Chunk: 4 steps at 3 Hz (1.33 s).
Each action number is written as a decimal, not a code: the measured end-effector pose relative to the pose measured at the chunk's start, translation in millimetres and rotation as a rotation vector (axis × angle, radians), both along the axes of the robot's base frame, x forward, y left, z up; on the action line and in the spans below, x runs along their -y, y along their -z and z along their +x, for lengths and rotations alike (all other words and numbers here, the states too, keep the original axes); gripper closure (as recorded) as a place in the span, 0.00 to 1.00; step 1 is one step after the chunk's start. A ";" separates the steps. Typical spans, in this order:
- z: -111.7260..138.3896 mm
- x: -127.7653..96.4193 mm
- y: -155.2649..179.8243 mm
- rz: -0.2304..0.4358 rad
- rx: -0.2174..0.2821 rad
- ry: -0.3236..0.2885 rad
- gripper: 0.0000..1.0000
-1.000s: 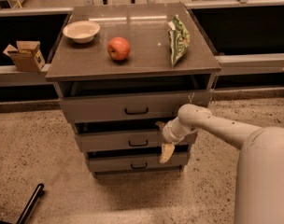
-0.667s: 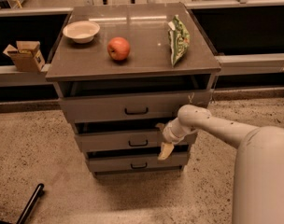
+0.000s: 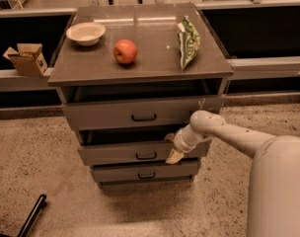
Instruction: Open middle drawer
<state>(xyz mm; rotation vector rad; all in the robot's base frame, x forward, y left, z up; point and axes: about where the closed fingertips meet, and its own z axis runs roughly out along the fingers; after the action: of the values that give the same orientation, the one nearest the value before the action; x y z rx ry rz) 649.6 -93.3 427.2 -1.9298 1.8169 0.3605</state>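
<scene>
The middle drawer is a grey flat front with a small black loop handle at its centre. It stands slightly out from the cabinet, with a dark gap above it. My gripper is at the right part of this drawer's front, right of the handle, close against its upper edge. My pale arm reaches to it from the lower right. The taller top drawer, with a white scratch near its right end, also stands slightly out. The smallest drawer is below.
On the cabinet top lie a white bowl, a red apple and a green snack bag. A cardboard box sits on a ledge at the left. A black bar lies on the speckled floor at the lower left.
</scene>
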 end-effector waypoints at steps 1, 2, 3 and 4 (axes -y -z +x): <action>1.6 -0.5 -5.5 0.000 0.000 0.000 0.33; 1.6 -0.6 -6.8 0.000 0.000 0.000 0.10; 1.6 -0.6 -6.7 0.000 0.000 0.000 0.00; -0.5 -2.9 -0.3 0.006 -0.032 -0.010 0.00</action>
<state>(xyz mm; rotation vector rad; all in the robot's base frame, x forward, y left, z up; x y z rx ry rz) 649.1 -90.4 427.4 -1.9408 1.8242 0.4013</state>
